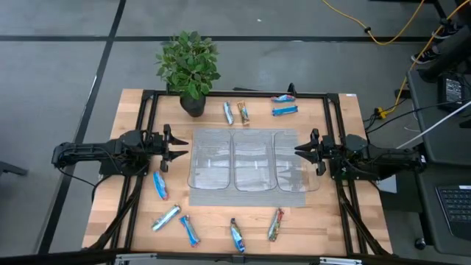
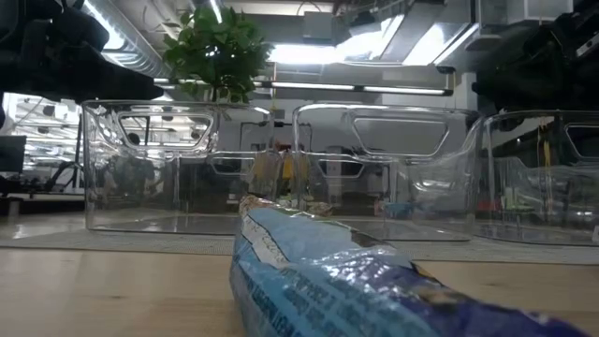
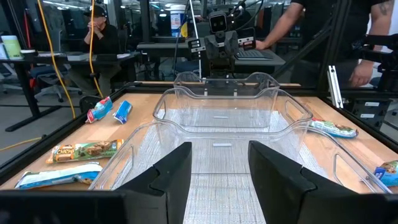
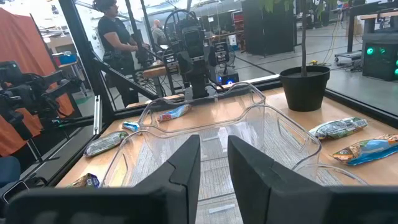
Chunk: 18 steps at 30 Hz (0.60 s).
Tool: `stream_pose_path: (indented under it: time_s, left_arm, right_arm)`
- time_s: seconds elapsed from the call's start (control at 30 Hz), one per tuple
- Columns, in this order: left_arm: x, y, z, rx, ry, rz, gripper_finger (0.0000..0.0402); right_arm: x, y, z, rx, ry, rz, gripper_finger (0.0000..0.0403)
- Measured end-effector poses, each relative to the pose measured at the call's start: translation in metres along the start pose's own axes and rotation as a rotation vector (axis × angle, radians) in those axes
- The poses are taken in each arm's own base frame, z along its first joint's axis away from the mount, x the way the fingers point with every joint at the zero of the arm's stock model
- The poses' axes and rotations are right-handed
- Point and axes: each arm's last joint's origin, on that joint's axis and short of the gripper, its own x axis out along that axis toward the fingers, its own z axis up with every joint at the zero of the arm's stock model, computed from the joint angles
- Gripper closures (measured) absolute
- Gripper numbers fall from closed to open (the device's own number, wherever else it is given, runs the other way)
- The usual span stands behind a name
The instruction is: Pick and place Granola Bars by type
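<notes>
Granola Bars [image 1: 160, 185], light and slippery in foil, ring the frame's edges; we hold both grippers open, favoring mid-wrapper pinches.

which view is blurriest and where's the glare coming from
Low view: the blue granola bar right at the lens is soft and fills the foreground, while bright ceiling lights behind wash through the clear bins. High view: even light, sharp, soft shadows. Left wrist view: the fingers of that arm's own end effector are dark, the bars behind are crisp.

blurred blue granola bar [image 2: 346, 290] cut off at low view's bottom edge
</notes>
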Motion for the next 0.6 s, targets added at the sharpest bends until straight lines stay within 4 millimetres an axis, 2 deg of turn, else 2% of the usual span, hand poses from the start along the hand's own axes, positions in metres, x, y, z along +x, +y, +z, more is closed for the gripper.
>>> stream_pose_path:
  time_s: [0.6]
  left_arm:
    - [0.0, 0.0, 0.0, 0.0, 0.0, 0.0, 0.0252]
  right_arm:
    - [0.0, 0.0, 0.0, 0.0, 0.0, 0.0, 0.0318]
